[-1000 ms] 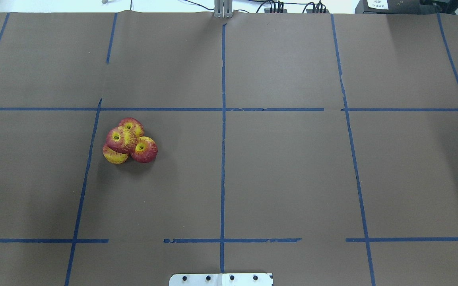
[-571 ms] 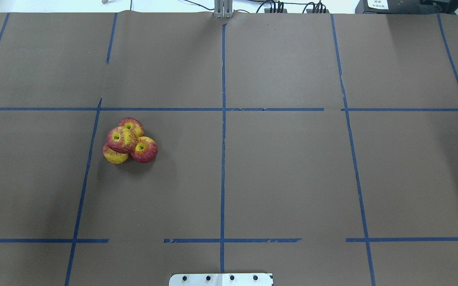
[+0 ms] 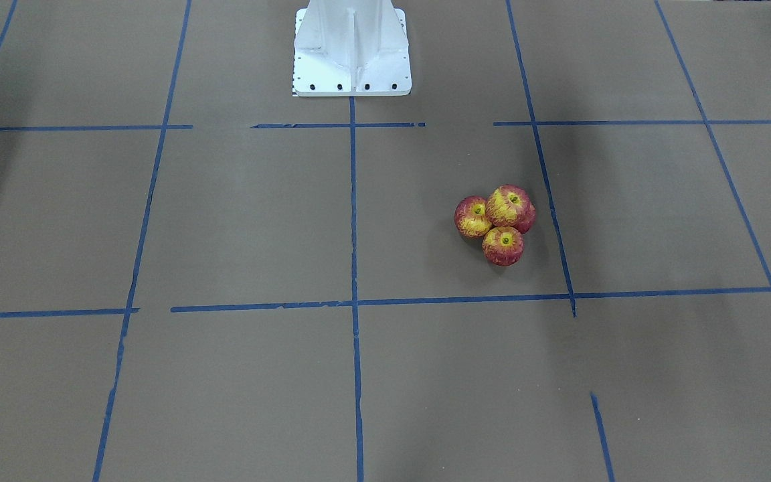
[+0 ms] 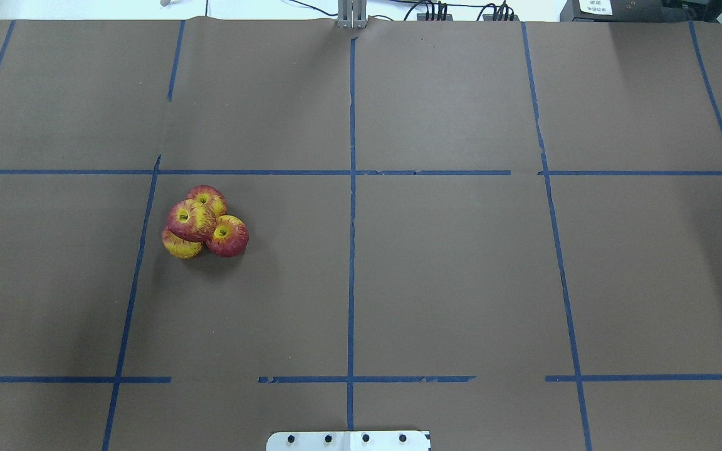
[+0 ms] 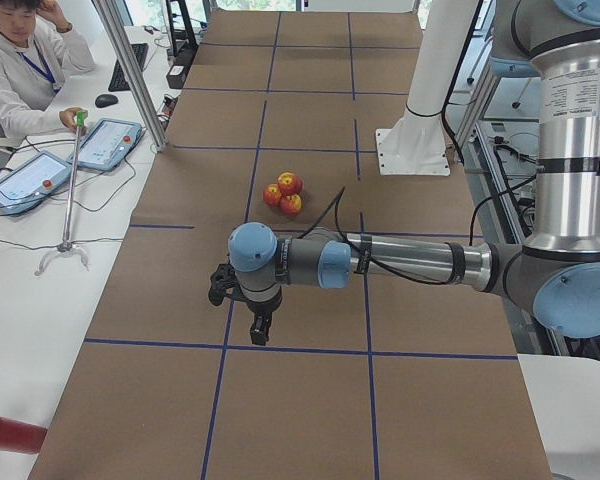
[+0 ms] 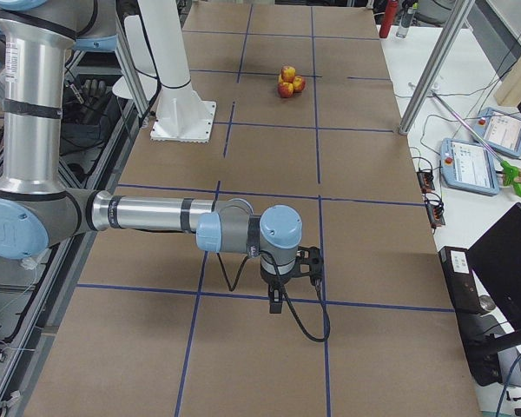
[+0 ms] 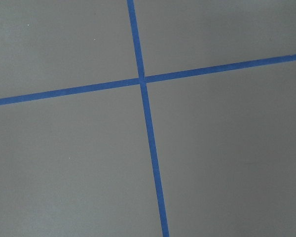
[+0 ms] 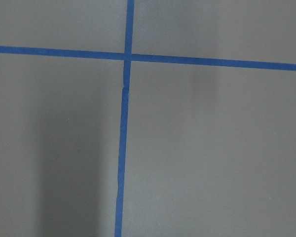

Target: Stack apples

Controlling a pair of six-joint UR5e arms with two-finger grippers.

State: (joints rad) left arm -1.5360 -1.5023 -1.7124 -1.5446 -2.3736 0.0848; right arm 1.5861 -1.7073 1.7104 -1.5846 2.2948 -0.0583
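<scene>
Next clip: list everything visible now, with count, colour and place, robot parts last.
apples: four, red streaked yellow, piled on the robot's left side, three below, one on top
table cover: one, brown, under everything
tape lines: several, blue, grid on the cover
tablets: two, blue-grey, side desk
person: one, white top, at that desk
pedestal: one, white, middle of the robot's edge of the cover
left gripper: one, black, over bare cover, away from apples; open or shut unclear
right gripper: one, black, over bare cover at the opposite end; open or shut unclear
</scene>
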